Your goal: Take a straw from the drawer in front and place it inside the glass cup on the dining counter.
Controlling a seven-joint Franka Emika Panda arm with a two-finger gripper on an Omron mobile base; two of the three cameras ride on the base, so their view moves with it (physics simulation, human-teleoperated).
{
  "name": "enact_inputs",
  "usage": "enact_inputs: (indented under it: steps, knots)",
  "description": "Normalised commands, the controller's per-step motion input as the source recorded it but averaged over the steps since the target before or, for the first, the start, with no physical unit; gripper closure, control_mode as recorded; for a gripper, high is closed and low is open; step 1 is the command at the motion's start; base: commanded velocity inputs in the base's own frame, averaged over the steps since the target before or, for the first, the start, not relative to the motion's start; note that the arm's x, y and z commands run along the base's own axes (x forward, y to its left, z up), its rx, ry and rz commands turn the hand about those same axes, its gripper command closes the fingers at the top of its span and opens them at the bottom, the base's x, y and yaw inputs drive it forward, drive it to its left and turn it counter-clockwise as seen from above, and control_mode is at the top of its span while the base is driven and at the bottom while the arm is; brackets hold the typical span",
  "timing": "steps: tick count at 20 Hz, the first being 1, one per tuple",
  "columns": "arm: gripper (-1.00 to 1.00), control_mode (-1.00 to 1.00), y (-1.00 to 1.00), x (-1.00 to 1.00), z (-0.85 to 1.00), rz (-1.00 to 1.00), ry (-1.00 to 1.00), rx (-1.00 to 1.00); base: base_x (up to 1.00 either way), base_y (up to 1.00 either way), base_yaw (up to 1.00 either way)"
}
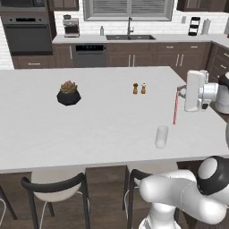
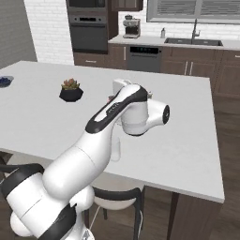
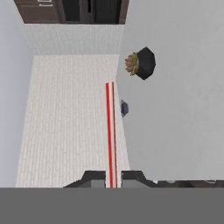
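Got the straw [image 1: 175, 107] pinched between my fingers [image 3: 110, 177], which are pressed tight on its upper end. In the left base view it hangs pretty much straight down from my hand, with the lower tip above the white table [image 1: 103, 116] and, as far as I can tell, not touching it. Holding it vertical makes sense to me: a long skinny thing like this only goes into a narrow tumbler if it comes in end-first from above.

The glass cup [image 1: 161, 136] stands upright near the front edge of the table, down and a bit left of the straw tip in the left view, close but clearly apart. So I'd say the straw is out of the drawer and carried over, and what's left is lining the tip up over the cup mouth and lowering it in. The tricky bit, I guess, is that the straw is so thin and so much taller than the cup that it could tip the glass or lean out once let go.

Pose-wise, my arm reaches out over the table from the base with the forearm roughly level and the wrist turned sideways, so the hand sits off to the right edge of the left view.

Other stuff on the table: a small succulent in a dark pot [image 1: 68, 93] well off to the left, and two little brown shakers [image 1: 139, 88] farther back.
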Motion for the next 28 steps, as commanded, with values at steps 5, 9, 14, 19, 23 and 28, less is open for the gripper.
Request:
enact_inputs:
  steps: [5, 9, 14, 19, 23, 28]
  knots:
    - [1.00, -1.00, 0.00, 0.08, -0.23, 0.00, 0.00, 0.00, 0.00, 0.00, 0.00]
    - [1.00, -1.00, 0.00, 0.00, -0.22, 0.00, 0.00, 0.00, 0.00, 0.00, 0.00]
    - [1.00, -1.00, 0.00, 0.17, -0.19, 0.00, 0.00, 0.00, 0.00, 0.00, 0.00]
    - [1.00, -1.00, 0.00, 0.32, -0.23, 0.00, 0.00, 0.00, 0.00, 0.00, 0.00]
    - [1.00, -1.00, 0.00, 0.22, -0.21, 0.00, 0.00, 0.00, 0.00, 0.00, 0.00]
    - [1.00, -1.00, 0.00, 0.19, -0.23, 0.00, 0.00, 0.00, 0.00, 0.00, 0.00]
